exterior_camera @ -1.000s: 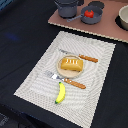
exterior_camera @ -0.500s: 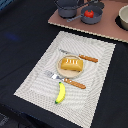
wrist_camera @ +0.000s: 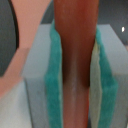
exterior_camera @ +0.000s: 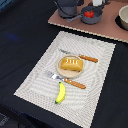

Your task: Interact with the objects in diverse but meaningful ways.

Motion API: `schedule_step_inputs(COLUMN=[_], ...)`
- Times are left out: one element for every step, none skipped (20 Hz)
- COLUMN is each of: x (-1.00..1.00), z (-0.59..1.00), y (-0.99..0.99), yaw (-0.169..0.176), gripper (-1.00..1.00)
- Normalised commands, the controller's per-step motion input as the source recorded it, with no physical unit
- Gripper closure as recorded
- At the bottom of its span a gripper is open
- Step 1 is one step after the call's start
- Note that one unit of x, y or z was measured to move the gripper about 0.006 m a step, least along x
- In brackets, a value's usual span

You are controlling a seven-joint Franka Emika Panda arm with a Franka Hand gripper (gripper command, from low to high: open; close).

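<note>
The scored bread loaf lies on the tan plate in the middle of the striped placemat. Below it on the mat is the yellow banana. A red tomato rests in a grey pan on the pink board at the back. My gripper hangs just above that pan, mostly cut off by the frame edge. The blurred wrist view shows my gripper with teal pads pressed on a red-brown rod, seemingly the sausage.
An orange-handled knife lies behind the plate and an orange-handled fork in front of it. A dark pot and a pale bowl stand on the pink board. The surrounding tabletop is dark.
</note>
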Motion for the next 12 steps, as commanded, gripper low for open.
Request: schedule_step_inputs(x=[0.0,0.0,0.0,0.0,0.0,0.0,0.0,0.08,0.16,0.24,0.25,0.28], z=[-0.01,-0.01,0.0,0.0,0.0,0.0,0.03,0.09,0.12,0.19,0.27,0.38], y=[0.0,0.0,0.0,0.0,0.0,0.0,0.03,0.13,0.21,0.33,0.37,0.4], yaw=[0.0,0.0,0.0,0.0,0.0,0.0,0.0,0.0,0.0,0.0,0.0,0.0], gripper=[1.0,1.0,1.0,1.0,1.0,1.0,1.0,1.0,1.0,1.0,-1.0,-1.0])
